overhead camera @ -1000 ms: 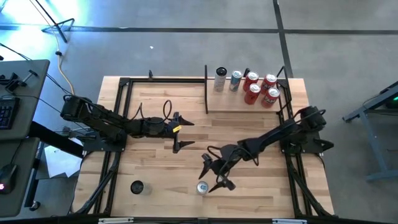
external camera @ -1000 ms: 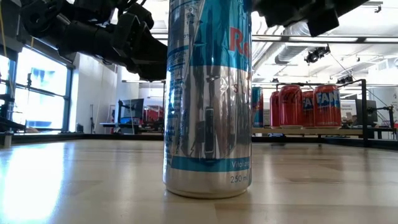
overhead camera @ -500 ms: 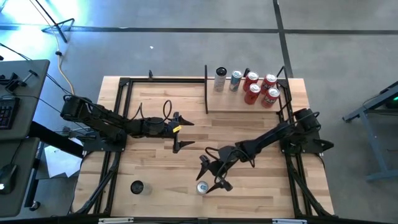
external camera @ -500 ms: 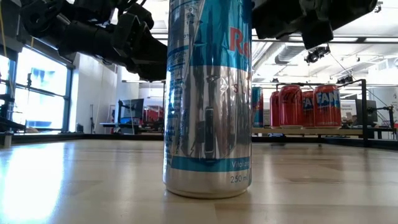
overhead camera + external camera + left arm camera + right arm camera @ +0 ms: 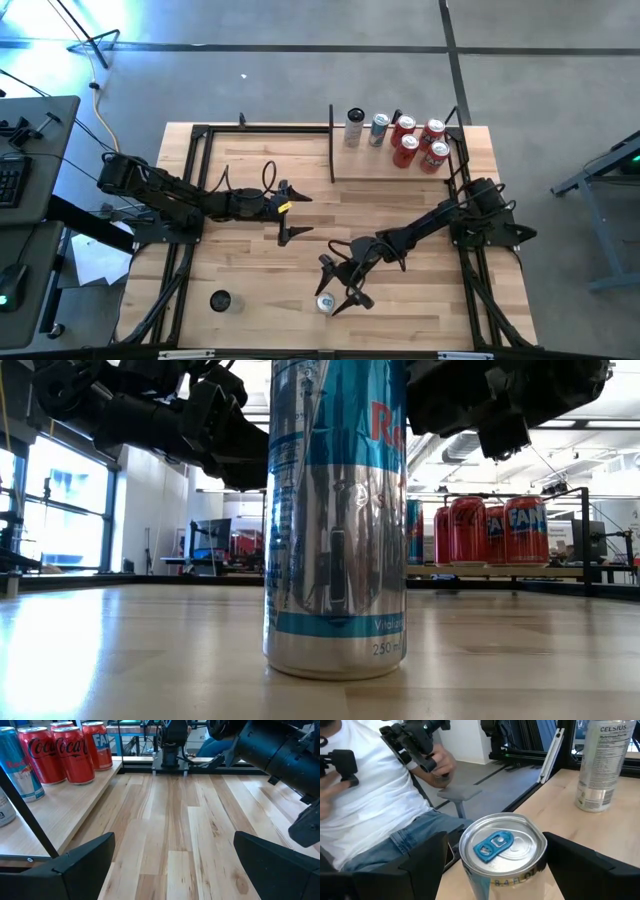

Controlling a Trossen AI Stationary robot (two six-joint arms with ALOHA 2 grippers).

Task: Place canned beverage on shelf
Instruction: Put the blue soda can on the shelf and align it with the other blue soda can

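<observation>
change: right gripper point(image 5: 338, 284) has crept toward the can point(image 5: 325, 303) since a second ago; left arm unmoved.
right gripper: fingers spread wide, holding nothing, straddling the can's top in the right wrist view.
can: upright near the table's front edge, at about 7 o'clock from the gripper, long axis vertical.
nearer arm: right; left gripper point(image 5: 289, 213) waits open mid-table.
shelf point(image 5: 390, 167): far corner, 1 o'clock from the can, already carrying cans.
views: right wrist view shows the blue pull tab point(image 5: 492, 844); low view shows only the can's side point(image 5: 335, 520).
</observation>
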